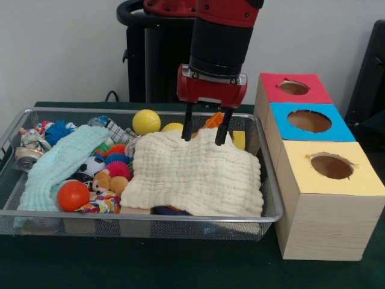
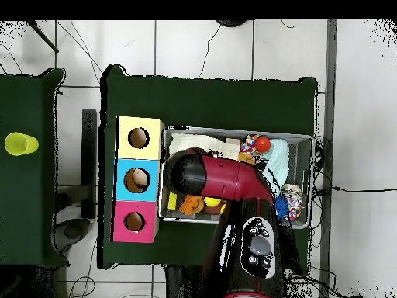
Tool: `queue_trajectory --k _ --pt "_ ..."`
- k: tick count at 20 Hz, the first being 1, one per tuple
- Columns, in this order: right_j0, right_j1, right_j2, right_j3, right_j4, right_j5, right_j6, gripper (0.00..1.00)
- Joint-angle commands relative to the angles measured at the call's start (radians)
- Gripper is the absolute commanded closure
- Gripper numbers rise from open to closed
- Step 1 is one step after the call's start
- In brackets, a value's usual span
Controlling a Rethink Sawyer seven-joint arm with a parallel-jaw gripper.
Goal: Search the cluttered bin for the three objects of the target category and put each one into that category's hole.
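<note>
Hanging over the far side of the wire bin (image 1: 272,208), the tool (image 1: 204,129) has its two dark fingers (image 1: 187,125) spread apart, tips down at the far edge of the cream cloth (image 1: 198,174), with nothing visibly clamped between them. That cloth covers the right part of the bin; a pale mint cloth (image 1: 57,165) lies along the left. Between them sit spiky balls, an orange ball (image 1: 73,195) and a small plush toy (image 1: 109,180). A yellow ball (image 1: 146,121) rests at the far wall, and a crushed can (image 1: 27,153) lies at the left end. Just right of the bin on the green counter (image 1: 180,265) stand three wooden boxes, each with a round hole in its top: red box (image 1: 293,88) farthest, blue box (image 1: 309,121) in the middle, yellow box (image 1: 331,167) nearest. In the overhead view the red arm (image 2: 225,180) hides much of the bin, and a yellow cup (image 2: 21,143) sits on a separate surface well apart.
</note>
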Motion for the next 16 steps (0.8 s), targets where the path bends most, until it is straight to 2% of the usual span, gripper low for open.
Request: queue_trajectory --k 1,6,9,12,14,16 --pt "0.008 0.027 -0.008 -0.124 -0.024 0.219 0.094 0.00" --pt "0.021 0.034 -0.052 -0.182 -0.031 0.328 0.118 0.00" --pt "0.012 0.041 -0.051 -0.210 -0.029 0.374 0.116 0.00" --pt "0.018 0.050 -0.074 -0.280 -0.045 0.442 0.117 0.00" --pt "0.015 0.057 -0.080 -0.301 -0.053 0.451 0.113 0.00" --pt "-0.005 0.078 -0.072 -0.309 -0.056 0.419 0.102 0.00"
